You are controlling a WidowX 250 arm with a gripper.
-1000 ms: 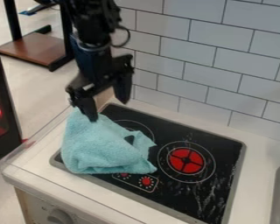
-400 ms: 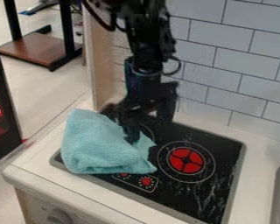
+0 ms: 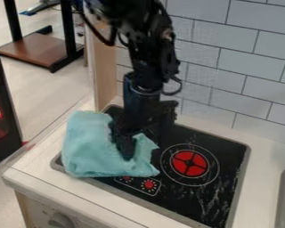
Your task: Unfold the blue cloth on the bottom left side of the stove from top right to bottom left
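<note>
The black gripper hangs over the stove's left part, its fingers apart. One finger is in front of the cloth's upper right part; the other is farther right, over the dark stove top. Whether the near finger touches the fabric, I cannot tell. The light blue cloth lies bunched and folded across the left side of the stove, with its left part on the white counter and a pointed corner toward the middle. Part of its right side is hidden behind the gripper.
Right of the cloth is a red-centred burner, with red control knobs near the front edge. A tiled wall rises behind the counter. A wooden panel stands at the back left, and a sink edge is at far right.
From above the cloth's upper left, the gripper has moved right and then down, to the cloth's right part. The cloth looks about the same.
</note>
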